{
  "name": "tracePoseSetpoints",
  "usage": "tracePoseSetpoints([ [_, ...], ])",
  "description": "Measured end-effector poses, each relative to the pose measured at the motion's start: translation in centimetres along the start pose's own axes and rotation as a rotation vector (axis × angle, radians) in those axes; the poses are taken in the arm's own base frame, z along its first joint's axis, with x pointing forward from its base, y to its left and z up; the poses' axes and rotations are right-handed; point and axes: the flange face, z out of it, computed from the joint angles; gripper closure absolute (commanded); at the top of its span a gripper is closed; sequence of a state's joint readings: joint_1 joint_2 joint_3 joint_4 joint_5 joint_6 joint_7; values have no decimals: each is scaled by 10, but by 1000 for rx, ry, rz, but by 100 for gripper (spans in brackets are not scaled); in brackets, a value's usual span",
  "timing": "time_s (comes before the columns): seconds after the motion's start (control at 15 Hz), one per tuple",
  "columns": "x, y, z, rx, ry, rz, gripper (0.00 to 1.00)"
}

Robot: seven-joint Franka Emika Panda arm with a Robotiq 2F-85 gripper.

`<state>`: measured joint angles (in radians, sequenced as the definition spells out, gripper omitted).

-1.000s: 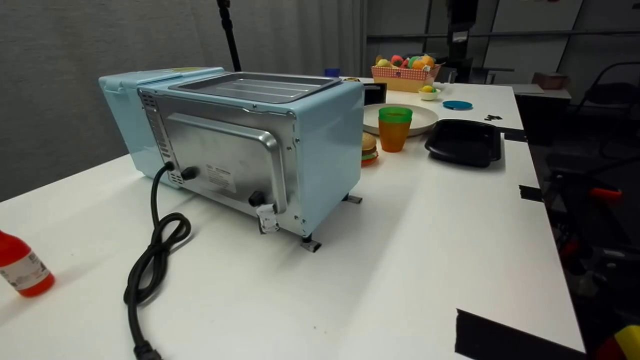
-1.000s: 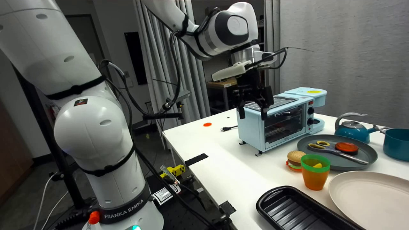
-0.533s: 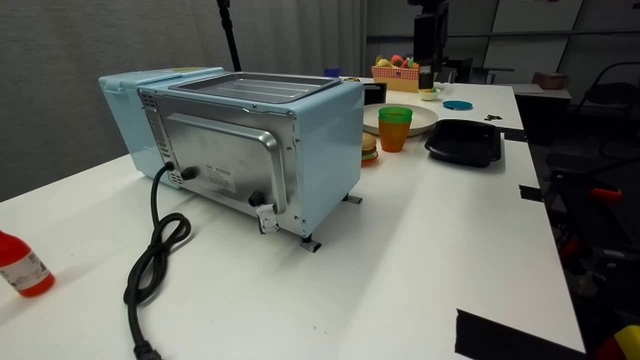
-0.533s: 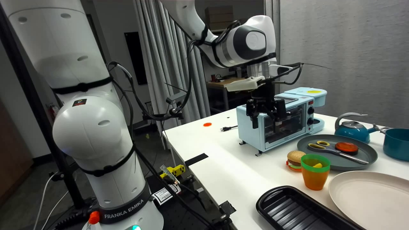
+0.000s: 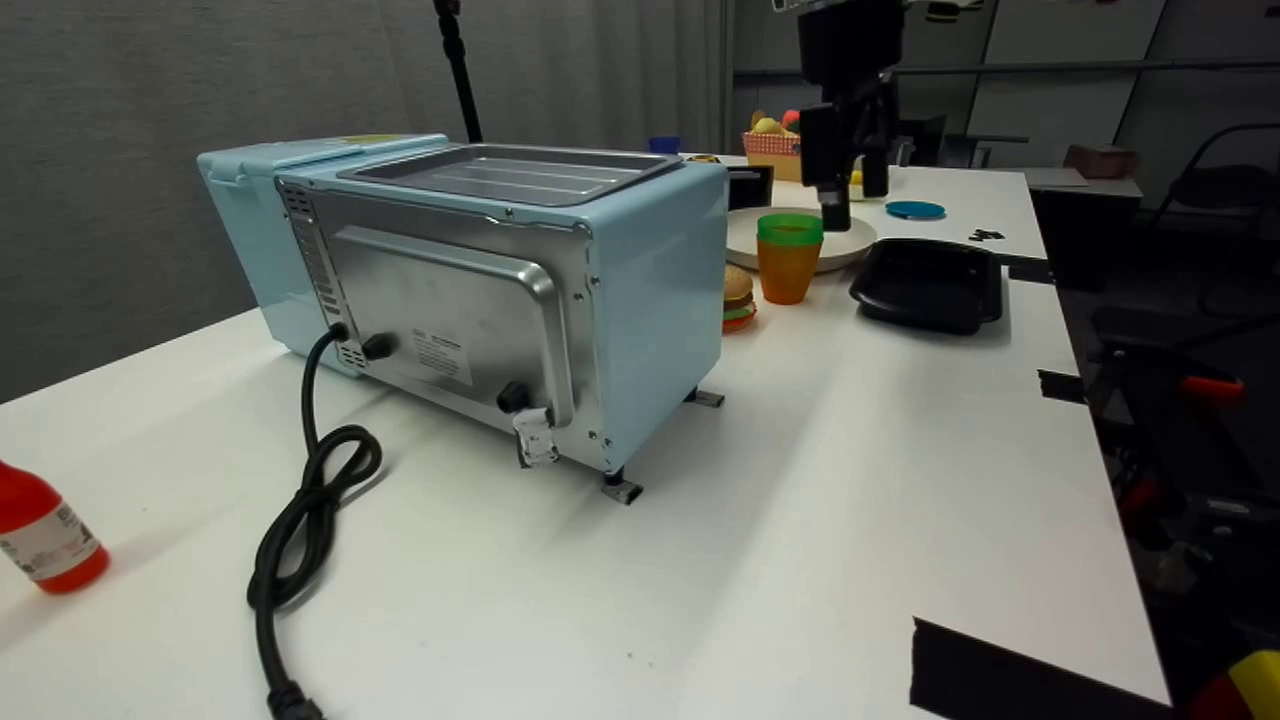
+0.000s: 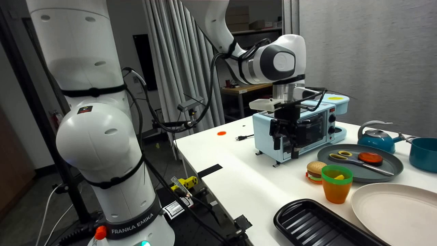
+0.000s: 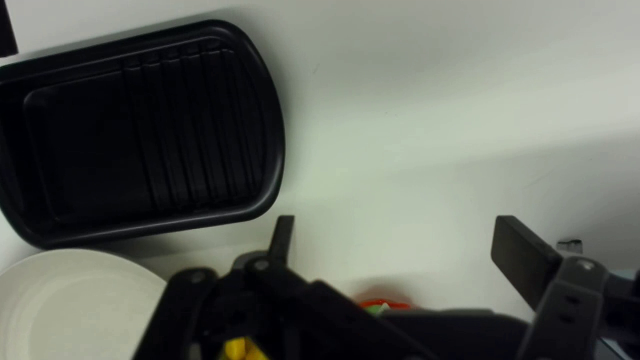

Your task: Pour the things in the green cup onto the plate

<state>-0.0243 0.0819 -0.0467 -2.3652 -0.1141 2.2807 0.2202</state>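
Note:
The green cup point(image 6: 338, 174), bright green at the rim and orange below, stands upright on the white table in both exterior views point(image 5: 790, 232). Small yellow pieces point(image 6: 340, 177) show inside it. In the wrist view yellow pieces point(image 7: 239, 348) show at the bottom edge, with the cup mostly hidden behind the gripper's linkage. The round pale plate point(image 6: 399, 212) lies beside the cup, also at lower left in the wrist view point(image 7: 90, 310). My gripper point(image 6: 286, 148) is open and empty, fingers down, above the table and apart from the cup; the wrist view point(image 7: 395, 225) shows wide-spread fingers.
A black pan point(image 6: 317, 222) lies in front of the cup and plate. A toy burger point(image 6: 315, 170) sits close beside the cup. The light-blue toaster oven point(image 6: 268, 138) stands behind the gripper. A grey plate point(image 6: 327, 152) holds scissors; a kettle point(image 6: 377, 140) and pot point(image 6: 425, 157) stand behind.
My gripper has come down and moved across past the toaster oven's front, closer to the cup, staying open. The cup, plate and other objects have not moved.

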Motion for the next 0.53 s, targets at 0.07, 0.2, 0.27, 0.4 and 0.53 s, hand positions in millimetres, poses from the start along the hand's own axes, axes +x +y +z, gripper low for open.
tracePoseSetpoints([
  [0.07,2,4,5,7,-7,19,0],
  [0.2,6,14,14,16,-13,55,0],
  [0.27,8,19,18,19,-16,73,0],
  [0.4,11,29,24,23,-16,104,0],
  [0.53,15,38,28,24,-12,133,0],
])
